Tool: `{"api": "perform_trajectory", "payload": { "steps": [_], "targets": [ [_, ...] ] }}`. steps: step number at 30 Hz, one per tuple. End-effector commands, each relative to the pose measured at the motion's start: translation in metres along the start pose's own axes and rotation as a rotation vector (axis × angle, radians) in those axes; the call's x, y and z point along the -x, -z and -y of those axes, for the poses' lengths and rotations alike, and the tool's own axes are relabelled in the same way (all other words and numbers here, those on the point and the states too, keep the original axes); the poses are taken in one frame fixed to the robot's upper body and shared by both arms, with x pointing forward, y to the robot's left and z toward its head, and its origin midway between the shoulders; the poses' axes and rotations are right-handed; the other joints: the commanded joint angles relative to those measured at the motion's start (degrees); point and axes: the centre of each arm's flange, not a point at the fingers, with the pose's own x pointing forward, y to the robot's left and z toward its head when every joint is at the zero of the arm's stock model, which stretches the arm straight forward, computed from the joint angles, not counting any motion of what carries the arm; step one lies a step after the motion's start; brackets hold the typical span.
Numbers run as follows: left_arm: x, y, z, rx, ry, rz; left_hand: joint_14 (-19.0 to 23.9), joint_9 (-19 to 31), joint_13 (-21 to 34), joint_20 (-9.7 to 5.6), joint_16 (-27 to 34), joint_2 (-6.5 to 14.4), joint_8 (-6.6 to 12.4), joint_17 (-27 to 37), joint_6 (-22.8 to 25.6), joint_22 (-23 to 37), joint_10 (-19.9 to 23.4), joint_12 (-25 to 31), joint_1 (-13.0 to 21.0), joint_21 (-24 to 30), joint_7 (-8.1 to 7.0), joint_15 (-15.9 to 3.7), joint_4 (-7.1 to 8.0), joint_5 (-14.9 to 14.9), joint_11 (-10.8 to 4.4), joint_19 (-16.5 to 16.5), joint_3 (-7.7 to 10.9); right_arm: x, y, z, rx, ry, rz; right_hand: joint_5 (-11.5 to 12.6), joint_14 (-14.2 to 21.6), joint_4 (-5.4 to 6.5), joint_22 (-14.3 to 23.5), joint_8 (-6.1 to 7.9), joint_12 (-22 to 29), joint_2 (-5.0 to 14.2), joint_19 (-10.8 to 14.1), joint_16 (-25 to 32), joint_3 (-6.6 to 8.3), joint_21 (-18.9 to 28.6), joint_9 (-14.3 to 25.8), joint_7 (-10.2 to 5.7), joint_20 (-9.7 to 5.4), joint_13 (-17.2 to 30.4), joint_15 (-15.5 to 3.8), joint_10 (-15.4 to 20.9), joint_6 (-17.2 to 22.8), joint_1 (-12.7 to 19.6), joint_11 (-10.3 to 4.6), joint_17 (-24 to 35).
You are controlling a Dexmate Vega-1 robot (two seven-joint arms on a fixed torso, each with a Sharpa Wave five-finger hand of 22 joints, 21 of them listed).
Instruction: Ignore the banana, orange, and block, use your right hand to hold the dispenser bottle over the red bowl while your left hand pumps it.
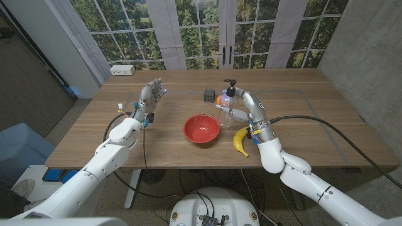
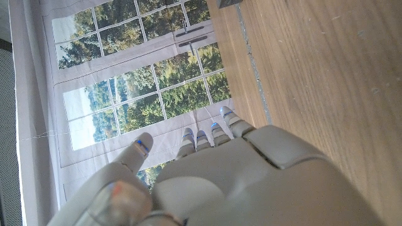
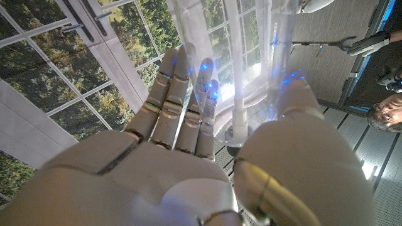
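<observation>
Right hand (image 1: 242, 105) grasps the clear dispenser bottle (image 1: 228, 100), upright beyond the red bowl (image 1: 201, 129).
Banana (image 1: 240, 140) lies beside that forearm; orange (image 1: 219, 98) and block (image 1: 208, 95) sit behind the bottle. Left hand (image 1: 149, 97) hangs released, fingers apart, well left.

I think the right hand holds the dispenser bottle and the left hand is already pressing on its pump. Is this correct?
Not quite. In the head view the left hand is raised far from the dispenser bottle, touching nothing. The right hand does hold the bottle, as the right wrist view confirms.
</observation>
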Motion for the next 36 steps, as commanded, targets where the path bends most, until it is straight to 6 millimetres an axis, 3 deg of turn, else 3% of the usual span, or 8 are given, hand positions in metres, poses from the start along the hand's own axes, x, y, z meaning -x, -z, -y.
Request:
{"api": "perform_trajectory", "payload": {
  "steps": [1,15,36],
  "targets": [
    [0.002,-0.001,-0.002,-0.006,0.006,0.002,0.2,0.2,0.2,-1.88,0.1,5.4,0.01,0.1,0.1,0.2,0.3,0.0,0.0,0.0,-0.20,-2.75,-0.21,0.2,0.07,0.3,0.31,-0.006,-0.008,-0.003,0.068,-0.083,-0.010,0.3,8.5,0.87,0.0,0.22,-0.1,12.61,-0.5,0.0,2.64,0.5,0.3,-9.90,-8.01,0.0,-13.00,7.8,12.2,13.0,-7.63,0.3],
    [0.006,-0.001,-0.003,-0.005,0.011,0.011,0.2,0.2,0.2,-1.91,0.1,5.4,0.02,0.1,0.2,0.2,0.3,0.0,0.1,0.0,-0.23,-2.75,-0.25,0.2,0.09,0.3,0.33,-0.017,-0.021,-0.003,0.180,-0.117,0.052,0.3,8.8,0.87,-0.5,0.22,-0.5,12.61,-0.8,-0.5,2.52,1.2,0.3,-9.97,-8.05,0.2,-13.01,8.0,12.2,13.1,-7.73,0.7],
    [0.007,-0.001,-0.001,-0.006,0.019,0.016,0.4,0.2,0.2,-1.89,0.1,5.3,0.02,0.1,0.2,0.2,0.4,0.0,0.1,0.0,-0.30,-2.67,-0.35,0.2,0.02,0.3,0.38,-0.032,-0.019,0.003,0.293,-0.208,0.064,0.3,8.9,0.88,-1.2,0.24,-1.0,12.50,-1.5,-1.3,2.31,2.1,0.3,-10.15,-8.07,0.4,-13.01,8.2,12.3,13.2,-7.72,1.1]
  ]
}}
